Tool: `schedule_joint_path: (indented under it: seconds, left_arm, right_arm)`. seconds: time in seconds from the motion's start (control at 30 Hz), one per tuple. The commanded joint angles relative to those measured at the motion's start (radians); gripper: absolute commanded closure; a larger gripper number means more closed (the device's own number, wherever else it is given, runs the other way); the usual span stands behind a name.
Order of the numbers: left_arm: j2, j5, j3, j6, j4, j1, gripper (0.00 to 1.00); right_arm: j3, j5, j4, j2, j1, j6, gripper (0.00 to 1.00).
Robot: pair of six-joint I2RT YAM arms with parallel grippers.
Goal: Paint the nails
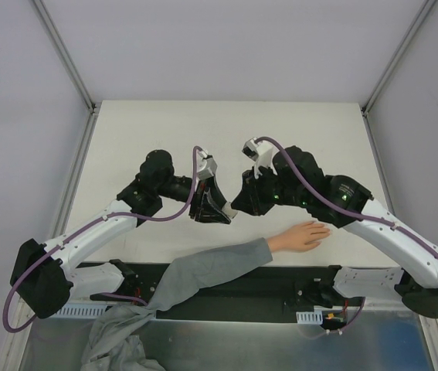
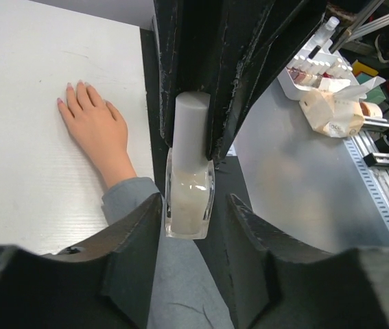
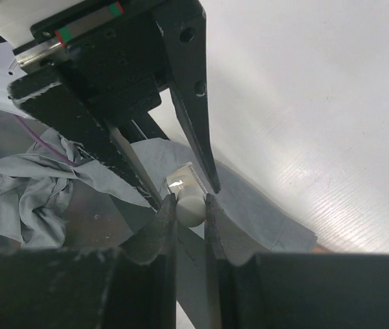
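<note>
Top: fixed high above and behind the arm bases, tipped steeply down on the flat white table (image 1: 203, 131), wide enough for both arms. Left wrist: tight behind the left gripper (image 2: 193, 205), sighting along it toward the table's near edge. Right wrist: equally tight behind the right gripper (image 3: 189, 204). Shared by both wrists: small clear glass bottle with a whitish cap (image 2: 189, 199) (image 3: 187, 205); by top and left wrist: pale peach hand (image 1: 303, 236) (image 2: 98, 130).

nails (image 2: 71, 85) too small in any view to judge their surface. in the top view the bottle (image 2: 189, 199) is partly hidden where left gripper (image 1: 223, 213) meets right gripper (image 1: 238, 202); sleeve (image 2: 180, 295) cut off at the left wrist view's lower edge
</note>
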Motion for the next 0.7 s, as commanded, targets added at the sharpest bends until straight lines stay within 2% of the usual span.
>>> schedule_joint_path:
  seconds: [0.0, 0.5, 0.67]
  left_arm:
    - [-0.016, 0.018, 0.048, 0.03, 0.002, -0.01, 0.63]
    - [-0.018, 0.006, 0.054, 0.026, -0.008, -0.011, 0.64]
    - [-0.023, -0.002, 0.054, 0.03, -0.013, -0.011, 0.7]
  right_arm:
    - [0.045, 0.041, 0.055, -0.001, 0.021, 0.019, 0.99]
    - [0.045, 0.083, 0.051, 0.012, 0.055, 0.016, 0.99]
    - [0.042, 0.086, 0.054, 0.021, 0.062, 0.019, 1.0]
